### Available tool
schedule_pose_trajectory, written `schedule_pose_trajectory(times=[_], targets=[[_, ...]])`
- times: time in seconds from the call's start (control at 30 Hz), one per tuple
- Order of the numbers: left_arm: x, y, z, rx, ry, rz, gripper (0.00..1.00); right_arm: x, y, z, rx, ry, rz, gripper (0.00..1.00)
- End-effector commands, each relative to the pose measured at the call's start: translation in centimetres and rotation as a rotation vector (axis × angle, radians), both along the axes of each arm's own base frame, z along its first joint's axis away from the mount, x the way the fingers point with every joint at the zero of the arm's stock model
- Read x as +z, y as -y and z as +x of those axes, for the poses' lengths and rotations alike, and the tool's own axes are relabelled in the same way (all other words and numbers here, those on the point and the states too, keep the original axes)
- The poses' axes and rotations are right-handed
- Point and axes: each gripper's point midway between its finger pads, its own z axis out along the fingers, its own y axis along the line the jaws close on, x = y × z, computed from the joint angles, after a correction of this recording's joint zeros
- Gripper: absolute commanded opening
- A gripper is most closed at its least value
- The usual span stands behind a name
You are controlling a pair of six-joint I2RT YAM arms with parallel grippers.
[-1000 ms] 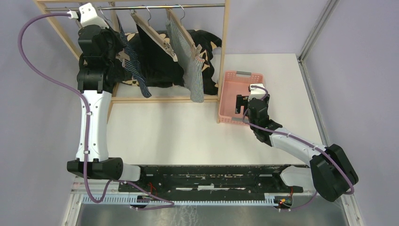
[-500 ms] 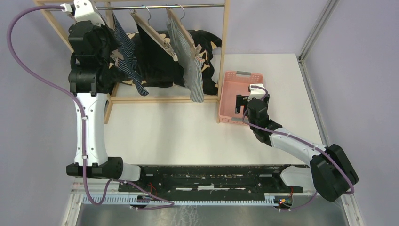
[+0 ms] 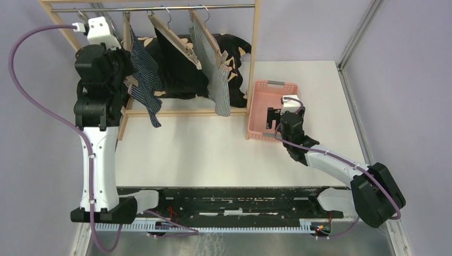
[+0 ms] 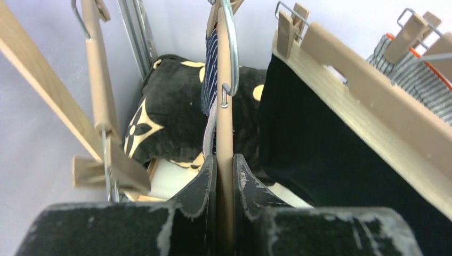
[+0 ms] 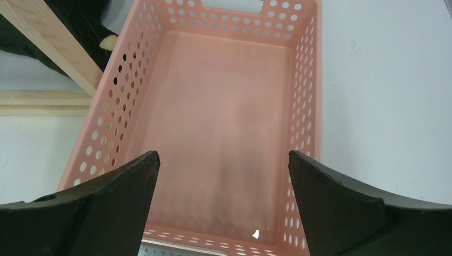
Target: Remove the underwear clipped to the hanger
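Lilac walls close in a white worktop [image 3: 213, 154], and a wooden rack [image 3: 255, 64] with a metal rail fills its far left corner. From overhead, the left arm reaches up along the left edge into the rack, its wrist hiding the fingers. Only the left wrist camera shows the left gripper [image 4: 224, 165] pressed together on the thin bar of a wooden hanger [image 4: 224, 106], with an unloaded hanger [image 4: 98, 80] hanging just to its left. The navy striped boxers [image 3: 145, 74] hang from the pinched hanger just right of that wrist, the cloth drooping toward the near side. In the wrist view only a sliver of them [image 4: 211, 69] shows beyond the fingers, in front of the black cushion [image 4: 170, 117] with cream marks. Next along the rail come the black boxers [image 3: 178, 64], clipped to their own hanger, then the grey pinstriped boxers [image 3: 216, 74] nearest the rack's right post. Both are well apart from either gripper. Right of the rack, toward the far right of the worktop, sits a pink basket [image 3: 266, 90]. The right gripper [image 3: 273, 118] hovers over its near end. The right wrist camera confirms the fingers spread wide, with nothing between them but the basket's bare floor.
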Motion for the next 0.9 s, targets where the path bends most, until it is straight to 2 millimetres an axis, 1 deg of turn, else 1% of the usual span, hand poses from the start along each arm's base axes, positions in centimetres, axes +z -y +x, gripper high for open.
schedule_pose_trajectory(times=[0.0,0.07,0.1,0.13,0.17,0.23,0.33,0.37,0.43,0.53,0.6,0.73,0.8,0.87], targets=[[0.3,0.2,-2.4,-0.038,0.026,0.063,0.03,1.3,-0.9,0.8,0.016,0.039,0.030,1.00],[-1.7,0.5,-3.2,-0.056,-0.019,0.063,0.03,1.3,-0.9,0.8,0.019,0.034,0.027,1.00],[-3.2,0.9,-3.6,-0.079,-0.048,0.061,0.03,1.4,-0.9,0.8,0.023,0.033,0.023,1.00],[-3.4,1.2,-4.4,-0.101,-0.047,0.059,0.03,1.4,-1.0,0.8,0.025,0.032,0.023,1.00],[-4.7,1.7,-4.9,-0.131,-0.074,0.057,0.03,1.4,-1.0,0.8,0.029,0.027,0.019,1.00],[-6.0,2.3,-6.5,-0.172,-0.101,0.061,0.03,1.7,-1.3,1.0,0.040,0.012,0.010,1.00],[-7.1,2.8,-9.1,-0.208,-0.120,0.063,0.03,1.7,-2.3,1.1,0.082,-0.022,0.009,1.00],[-6.9,3.3,-10.3,-0.230,-0.103,0.056,0.03,1.7,-2.7,1.1,0.097,-0.031,0.021,1.00],[-7.3,4.8,-12.1,-0.313,-0.096,0.031,0.03,1.7,-3.6,0.9,0.137,-0.052,0.046,1.00],[-8.5,7.1,-14.6,-0.439,-0.101,-0.016,0.03,2.0,-5.6,0.3,0.243,-0.069,0.092,1.00],[-9.5,8.3,-16.0,-0.503,-0.102,-0.050,0.03,2.6,-6.1,0.1,0.266,-0.069,0.117,1.00],[-11.9,11.1,-18.2,-0.666,-0.134,-0.122,0.03,4.2,-6.1,-0.3,0.282,-0.062,0.123,1.00],[-12.9,12.3,-19.0,-0.745,-0.144,-0.149,0.03,5.3,-6.9,-1.1,0.352,-0.063,0.122,1.00],[-13.4,13.3,-19.8,-0.813,-0.134,-0.162,0.03,6.9,-7.5,-2.0,0.420,-0.054,0.130,1.00]])
